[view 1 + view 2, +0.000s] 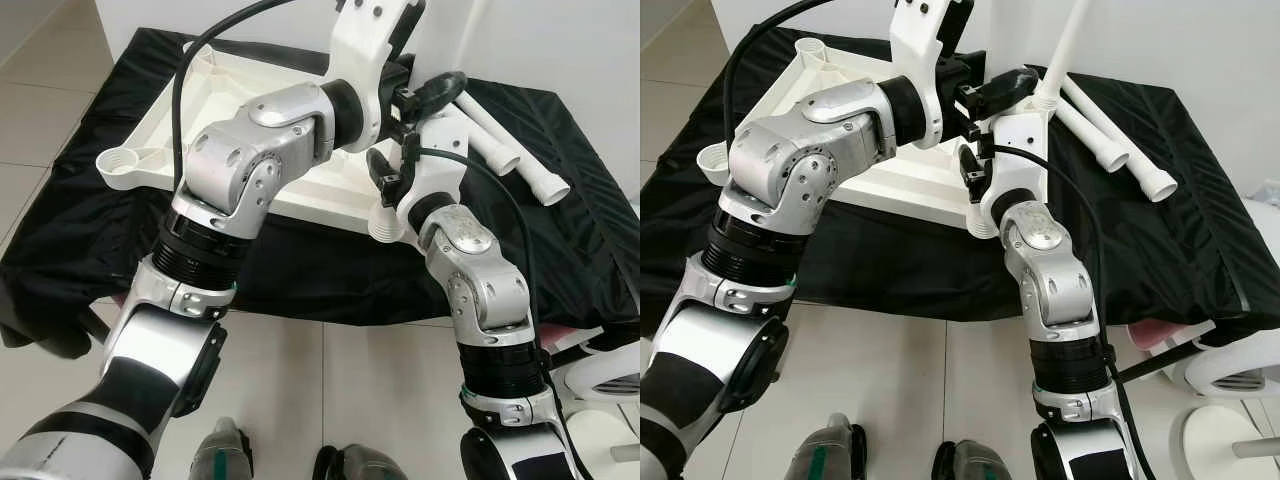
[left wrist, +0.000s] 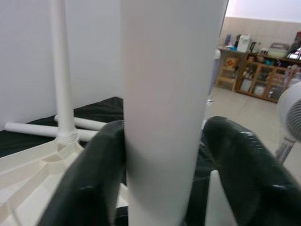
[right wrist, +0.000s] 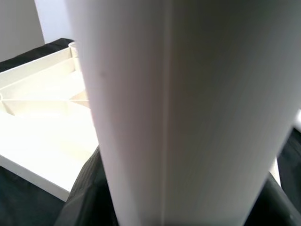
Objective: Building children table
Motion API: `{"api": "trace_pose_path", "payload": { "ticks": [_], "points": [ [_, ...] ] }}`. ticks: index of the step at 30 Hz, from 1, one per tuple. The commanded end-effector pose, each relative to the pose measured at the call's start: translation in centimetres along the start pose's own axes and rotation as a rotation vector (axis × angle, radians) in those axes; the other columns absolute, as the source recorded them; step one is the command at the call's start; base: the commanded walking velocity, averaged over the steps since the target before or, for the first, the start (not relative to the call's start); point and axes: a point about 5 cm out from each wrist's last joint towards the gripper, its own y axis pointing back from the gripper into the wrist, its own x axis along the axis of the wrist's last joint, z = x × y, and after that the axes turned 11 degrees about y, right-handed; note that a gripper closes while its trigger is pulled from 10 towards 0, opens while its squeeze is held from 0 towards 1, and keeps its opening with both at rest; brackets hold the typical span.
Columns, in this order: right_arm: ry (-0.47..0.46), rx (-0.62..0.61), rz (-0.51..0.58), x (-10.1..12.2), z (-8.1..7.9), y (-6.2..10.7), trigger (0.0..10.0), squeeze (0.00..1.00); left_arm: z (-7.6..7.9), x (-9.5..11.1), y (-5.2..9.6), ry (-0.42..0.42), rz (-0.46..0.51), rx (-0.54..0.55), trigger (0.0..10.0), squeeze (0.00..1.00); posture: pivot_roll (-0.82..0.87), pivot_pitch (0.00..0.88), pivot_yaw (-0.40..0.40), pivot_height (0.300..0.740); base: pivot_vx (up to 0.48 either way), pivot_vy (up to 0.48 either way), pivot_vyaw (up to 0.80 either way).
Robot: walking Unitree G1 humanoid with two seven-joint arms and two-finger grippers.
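Observation:
A white tabletop (image 1: 250, 75) lies upside down on a black cloth (image 1: 890, 260). One white leg (image 1: 1072, 45) stands upright in its far right corner. Both arms meet above the near right corner. My left gripper (image 2: 164, 141) is shut on another white leg (image 2: 164, 70), its black fingers (image 2: 89, 179) pressed on either side. My right gripper (image 3: 178, 197) is shut on the same leg (image 3: 178, 94), lower down. A ribbed white end (image 1: 980, 225) sits at the near right corner; the hands hide most of this leg in the eye views.
Two loose white legs (image 1: 520, 165) lie on the cloth to the right of the tabletop. The near left corner socket (image 1: 125, 160) stands open. A white fan base (image 1: 1230, 395) is on the tiled floor at my right. My feet (image 1: 225, 455) stand close to the cloth's front edge.

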Motion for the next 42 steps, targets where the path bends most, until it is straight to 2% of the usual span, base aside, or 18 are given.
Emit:
{"api": "trace_pose_path", "payload": {
  "ticks": [1, 5, 7, 8, 9, 10, 11, 12, 15, 17, 25, 27, 28, 30, 31, 34, 37, 42],
  "points": [
    [-0.014, -0.034, -0.024, -0.5, 0.8, 0.0, 10.0, 0.00, 1.1, 0.9, 0.0, -0.012, 0.027, -0.097, 10.0, 1.00, 0.08, 0.067, -0.101, 0.740, 0.000, 0.000, 0.00],
    [-0.021, -0.045, -0.025, -0.5, 1.0, -0.1, 10.0, 0.00, 1.0, 1.1, 0.0, 0.006, 0.035, -0.097, 10.0, 1.00, 0.08, 0.067, -0.101, 0.740, 0.000, 0.000, 0.00],
    [-0.026, -0.061, -0.026, -0.6, 1.4, -0.2, 10.0, 0.00, 0.9, 1.3, 0.1, 0.063, 0.062, -0.084, 10.0, 1.00, 0.08, 0.064, -0.098, 0.740, 0.000, 0.000, 0.00],
    [-0.028, -0.071, -0.025, -0.6, 1.6, -0.2, 10.0, 0.00, 0.9, 1.5, 0.2, 0.097, 0.083, -0.082, 10.0, 0.93, 0.08, 0.064, -0.098, 0.740, 0.000, 0.000, 0.00],
    [-0.028, -0.071, -0.025, -0.6, 1.6, -0.2, 10.0, 0.00, 0.9, 1.5, 0.2, 0.097, 0.083, -0.082, 10.0, 0.93, 0.08, 0.064, -0.098, 0.740, 0.000, 0.000, 0.00],
    [-0.029, -0.079, -0.025, -0.6, 1.8, -0.3, 10.0, 0.00, 0.9, 1.7, 0.2, 0.123, 0.101, -0.083, 10.0, 0.80, 0.08, 0.064, -0.097, 0.740, 0.000, 0.000, 0.00],
    [-0.029, -0.079, -0.025, -0.6, 1.8, -0.3, 10.0, 0.00, 0.9, 1.7, 0.2, 0.123, 0.101, -0.083, 10.0, 0.80, 0.08, 0.064, -0.097, 0.740, 0.000, 0.000, 0.00],
    [-0.030, -0.091, -0.023, -0.6, 2.1, -0.3, 10.0, 0.00, 0.7, 1.8, 0.6, 0.138, 0.112, -0.084, 10.0, 0.00, 0.08, 0.062, -0.096, 0.740, 0.000, 0.000, 0.00],
    [-0.032, -0.131, -0.011, -0.5, 3.1, -0.4, 10.0, 0.00, -0.3, 1.0, 1.8, 0.146, 0.122, -0.036, 10.0, 0.00, 0.07, 0.059, -0.095, 0.740, 0.000, 0.000, 0.00],
    [-0.027, -0.163, 0.005, -0.3, 4.0, -0.5, 10.0, 0.00, -1.1, 0.3, 2.3, 0.168, 0.120, 0.045, 10.0, 0.00, 0.07, 0.058, -0.094, 0.740, 0.000, 0.000, 0.00],
    [-0.031, -0.219, 0.010, -0.3, 5.7, -0.6, 10.0, 0.00, -2.9, -1.2, 2.9, 0.188, 0.100, 0.220, 10.0, 0.00, 0.07, 0.053, -0.096, 0.740, 0.000, 0.000, 0.00],
    [-0.024, -0.242, 0.007, -0.5, 6.6, -0.5, 10.0, 0.00, -4.0, -2.7, 3.5, 0.188, 0.050, 0.329, 10.0, 0.00, 0.07, 0.051, -0.095, 0.740, 0.000, 0.000, 0.00],
    [-0.024, -0.242, 0.007, -0.5, 6.6, -0.5, 10.0, 0.00, -4.0, -2.7, 3.5, 0.188, 0.050, 0.329, 10.0, 0.00, 0.07, 0.051, -0.095, 0.740, 0.000, 0.000, 0.00],
    [-0.007, -0.259, 0.014, -0.7, 7.2, -0.4, 10.0, 0.00, -4.7, -4.1, 3.9, 0.183, -0.012, 0.426, 10.0, 0.00, 0.07, 0.048, -0.094, 0.740, 0.000, 0.000, 0.00],
    [-0.007, -0.259, 0.014, -0.7, 7.2, -0.4, 10.0, 0.00, -4.7, -4.1, 3.9, 0.183, -0.012, 0.426, 10.0, 0.00, 0.07, 0.048, -0.094, 0.740, 0.000, 0.000, 0.00],
    [0.020, -0.292, 0.013, -1.7, 8.7, -0.1, 10.0, 0.00, -5.2, -6.3, 4.4, 0.191, -0.100, 0.499, 10.0, 0.00, 0.06, 0.046, -0.090, 0.740, 0.000, 0.000, 0.00],
    [0.015, -0.292, 0.013, -2.0, 9.2, 0.0, 10.0, 0.00, -5.1, -6.8, 4.6, 0.197, -0.102, 0.502, 10.0, 0.00, 0.06, 0.046, -0.090, 0.740, 0.000, 0.000, 0.00],
    [0.022, -0.240, 0.067, -2.5, 9.9, 0.3, 10.0, 0.00, -4.5, -8.4, 5.0, 0.037, -0.132, 0.534, 10.0, 0.00, 0.07, 0.056, -0.094, 0.740, 0.000, 0.000, 0.00]
  ]
}}
